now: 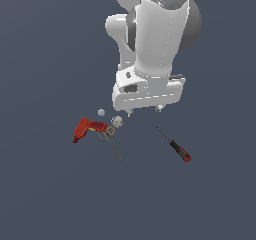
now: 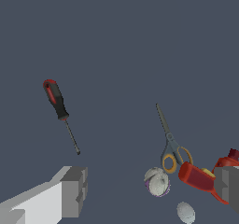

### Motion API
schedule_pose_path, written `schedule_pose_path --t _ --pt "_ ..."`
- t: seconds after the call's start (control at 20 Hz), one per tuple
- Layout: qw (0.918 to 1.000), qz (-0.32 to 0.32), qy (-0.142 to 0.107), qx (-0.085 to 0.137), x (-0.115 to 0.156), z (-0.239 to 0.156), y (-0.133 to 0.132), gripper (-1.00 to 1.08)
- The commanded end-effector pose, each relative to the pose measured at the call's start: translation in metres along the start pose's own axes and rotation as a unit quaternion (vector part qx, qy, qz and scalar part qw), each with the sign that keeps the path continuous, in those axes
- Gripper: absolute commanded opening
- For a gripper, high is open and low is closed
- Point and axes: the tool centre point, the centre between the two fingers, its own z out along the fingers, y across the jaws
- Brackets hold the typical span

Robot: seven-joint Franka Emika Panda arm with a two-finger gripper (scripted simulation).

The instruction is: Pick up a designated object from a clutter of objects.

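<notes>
Exterior view: the gripper [image 1: 144, 111] hangs above the grey floor [image 1: 45, 194], only its two short fingertips [image 1: 129, 112] showing under the white hand body. They stand wide apart, with nothing between them — released, empty. The screwdriver [image 1: 173, 145] lies flat on the floor toward the exterior view's right, well apart from the rest of the clutter, its thin shaft pointing up-left in the picture and its black, red-tipped handle lower right. Toward the exterior view's left sits the red power drill [image 1: 89, 128]; the scissors [image 1: 111, 141] lie just beside it, yellow-ringed handles at the drill, blades running away from it. Two whitish round pieces [image 1: 116, 121] rest near the drill, one close under the gripper.

Wrist view: both fingers [image 2: 74, 191] frame the picture's edges, spread wide, gripping nothing. The screwdriver [image 2: 60, 113] lies alone on bare floor, apart from either finger. The scissors [image 2: 170, 146], drill [image 2: 205, 177] and the two round pieces [image 2: 157, 181] bunch together — the drill partly hidden behind the other finger.
</notes>
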Motion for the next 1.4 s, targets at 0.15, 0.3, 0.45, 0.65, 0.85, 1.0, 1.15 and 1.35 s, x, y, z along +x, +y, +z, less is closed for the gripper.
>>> schedule_pose_path --t 0.15,0.3,0.45,0.65,0.85,1.0,1.15,1.35 --pt "0.9981 -0.061 -0.005 -0.001 0.017 0.058 -0.044 1.00" --pt "0.9953 -0.097 -0.008 0.001 0.022 0.093 -0.072 1.00" --pt "0.9916 -0.129 -0.010 0.005 0.024 0.125 -0.098 1.00" --pt "0.9865 -0.163 -0.012 0.011 0.022 0.159 -0.127 1.00" --pt "0.9821 -0.187 -0.013 0.016 0.019 0.183 -0.148 1.00" --pt "0.9798 -0.199 -0.013 0.019 0.016 0.195 -0.159 1.00" --pt "0.9785 -0.205 -0.014 0.021 0.015 0.201 -0.164 1.00" --pt "0.9785 -0.205 -0.014 0.021 0.015 0.201 -0.164 1.00"
